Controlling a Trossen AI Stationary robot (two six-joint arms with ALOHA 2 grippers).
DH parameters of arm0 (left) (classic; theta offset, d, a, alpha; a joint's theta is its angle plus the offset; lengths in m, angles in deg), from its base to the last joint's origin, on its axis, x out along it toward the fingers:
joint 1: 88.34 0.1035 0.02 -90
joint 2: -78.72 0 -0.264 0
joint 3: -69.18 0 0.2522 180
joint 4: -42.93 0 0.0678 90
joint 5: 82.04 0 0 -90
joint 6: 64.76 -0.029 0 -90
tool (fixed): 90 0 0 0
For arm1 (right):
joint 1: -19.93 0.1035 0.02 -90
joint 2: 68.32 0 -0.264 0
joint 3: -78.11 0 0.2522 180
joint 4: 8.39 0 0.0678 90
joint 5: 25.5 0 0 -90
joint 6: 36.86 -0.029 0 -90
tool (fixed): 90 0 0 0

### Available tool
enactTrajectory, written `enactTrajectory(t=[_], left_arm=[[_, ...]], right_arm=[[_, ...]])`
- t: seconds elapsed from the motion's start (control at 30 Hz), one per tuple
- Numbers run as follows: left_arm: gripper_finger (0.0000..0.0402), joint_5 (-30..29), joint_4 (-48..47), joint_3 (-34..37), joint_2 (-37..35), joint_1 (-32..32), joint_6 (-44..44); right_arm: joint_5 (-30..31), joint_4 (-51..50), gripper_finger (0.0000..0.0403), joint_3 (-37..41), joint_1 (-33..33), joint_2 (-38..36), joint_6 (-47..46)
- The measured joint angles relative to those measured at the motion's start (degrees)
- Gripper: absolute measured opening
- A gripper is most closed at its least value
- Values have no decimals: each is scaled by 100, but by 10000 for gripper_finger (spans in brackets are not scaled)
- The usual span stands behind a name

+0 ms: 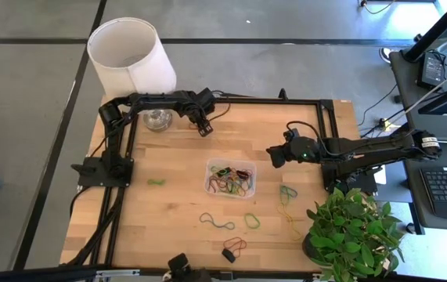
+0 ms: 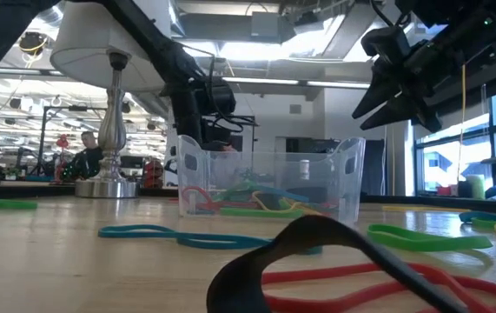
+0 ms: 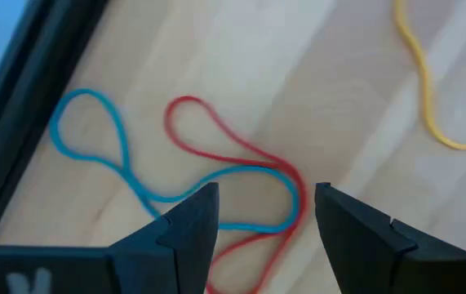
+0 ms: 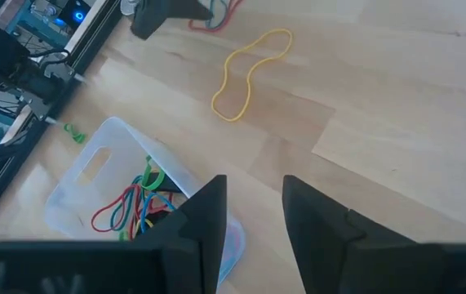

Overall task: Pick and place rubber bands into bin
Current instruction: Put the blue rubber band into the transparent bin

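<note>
We see the bin at mid-worktop, already holding a tangle of rubber bands in red, green, blue and yellow. More bands lie loose on the wood: a green one toward the left arm's base, a blue one and a green one in front of the bin, a red and black pair near the front edge, a few more by the plant.

Left tool: near the lamp, at the far edge, fingers released, nothing between them; below it sit a red band and a blue band, intertwined.

Right tool: above the worktop, just right of the bin, fingers apart, empty. Its wrist view catches a yellow band on the wood.
</note>
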Motion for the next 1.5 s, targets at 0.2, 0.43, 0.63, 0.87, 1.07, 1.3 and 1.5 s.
enactTrajectory(t=[0.2, 0.43, 0.63, 0.87, 1.07, 1.3, 1.5], left_arm=[[196, 3, -26, 94, -2, -217, -179], [196, -84, 259, 504, -2, -213, 54], [188, 366, 643, 666, 41, -86, 76], [83, 427, 458, 654, 183, -147, 124], [7, 367, 206, 692, -71, -494, 378], [1, 303, 20, 717, -653, -1116, 1197], [1, 48, 39, 704, -1025, -1666, 2092]], right_arm=[[0, -1, 124, 0, 0, 0, 9], [0, 0, 124, 0, 0, 1, 10], [0, 2, 124, 0, 2, 2, 12], [0, 2, 124, 0, 0, 2, 156], [0, 0, 124, 0, 2, 2, 425], [-126, -22, 124, 0, 9, 2, 813], [-480, -25, 124, 0, 9, 2, 1247]])
